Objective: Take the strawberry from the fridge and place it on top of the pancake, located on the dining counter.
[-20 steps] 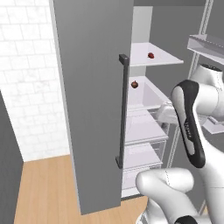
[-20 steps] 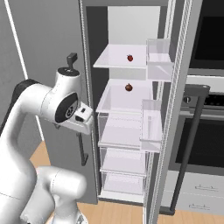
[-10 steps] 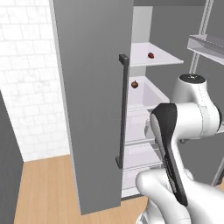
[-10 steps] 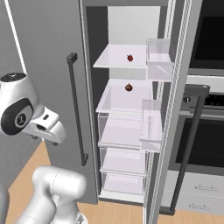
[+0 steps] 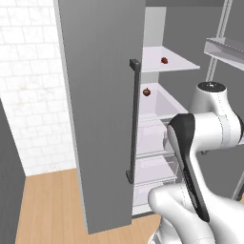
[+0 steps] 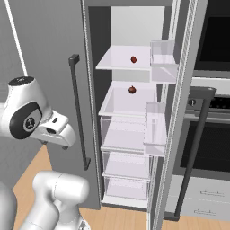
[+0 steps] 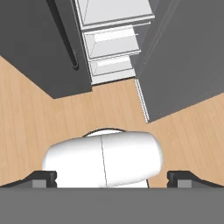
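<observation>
The fridge (image 5: 95, 105) stands with its right door swung out, and its white shelves (image 6: 128, 101) and clear drawers show. A tiny bright red strawberry (image 6: 133, 59) (image 5: 164, 60) lies on the upper shelf. My gripper (image 7: 112, 178) is open, its fingertips (image 7: 43, 177) far apart at the bottom of the hand view. It points down at the wood floor in front of the fridge's lowest drawers (image 7: 111, 65), well below and short of the strawberry. My hand (image 6: 57, 131) hangs left of the open fridge. The pancake and the dining counter are out of view.
A darker round red fruit (image 6: 132, 90) (image 5: 147, 92) sits on the shelf below the strawberry. The left door's dark bar handle (image 5: 133, 119) and the right door (image 6: 179, 112) with clear bins (image 6: 155, 128) flank the opening. A black oven (image 6: 211, 134) stands to the right.
My arm has folded back from the fridge opening, and the hand has swung left and down in the right base view. The jaws stay wide. The fruits have not moved.
</observation>
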Motion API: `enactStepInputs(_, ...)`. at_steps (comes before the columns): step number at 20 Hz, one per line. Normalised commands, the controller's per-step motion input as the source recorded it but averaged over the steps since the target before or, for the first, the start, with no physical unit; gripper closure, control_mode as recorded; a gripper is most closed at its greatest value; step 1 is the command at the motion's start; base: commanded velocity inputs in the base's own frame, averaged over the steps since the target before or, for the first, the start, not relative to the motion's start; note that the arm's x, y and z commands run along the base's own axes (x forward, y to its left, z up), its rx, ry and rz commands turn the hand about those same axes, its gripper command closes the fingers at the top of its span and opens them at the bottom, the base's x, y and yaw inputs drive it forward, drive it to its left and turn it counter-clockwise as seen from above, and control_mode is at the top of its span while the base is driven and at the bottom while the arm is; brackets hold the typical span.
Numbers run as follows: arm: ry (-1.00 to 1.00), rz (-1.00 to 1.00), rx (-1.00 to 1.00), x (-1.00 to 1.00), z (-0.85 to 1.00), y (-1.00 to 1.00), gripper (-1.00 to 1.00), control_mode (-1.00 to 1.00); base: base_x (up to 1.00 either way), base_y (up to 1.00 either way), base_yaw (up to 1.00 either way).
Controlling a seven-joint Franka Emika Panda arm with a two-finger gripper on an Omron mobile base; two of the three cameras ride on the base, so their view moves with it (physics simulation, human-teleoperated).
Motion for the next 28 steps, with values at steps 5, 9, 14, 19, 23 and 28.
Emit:
enactStepInputs(5,0.00,0.10,0.03,0.08,-0.24,0.00,-1.00,-1.00,0.00,0.00,0.00)
enactStepInputs(9,0.01,0.09,0.01,0.07,-0.12,0.00,-1.00,-1.00,0.00,0.00,0.00)
enactStepInputs(14,0.00,0.00,0.00,0.00,0.00,0.00,-1.00,-1.00,0.00,0.00,0.00)
enactStepInputs(19,0.00,0.00,0.00,0.03,0.00,0.00,-1.00,-1.00,0.00,0.00,0.00)
enactStepInputs(23,0.00,0.00,0.00,0.00,0.00,0.00,-1.00,1.00,0.52,0.00,0.09)
enactStepInputs(28,0.00,0.00,0.00,0.00,0.00,0.00,-1.00,1.00,0.26,-0.08,0.10)
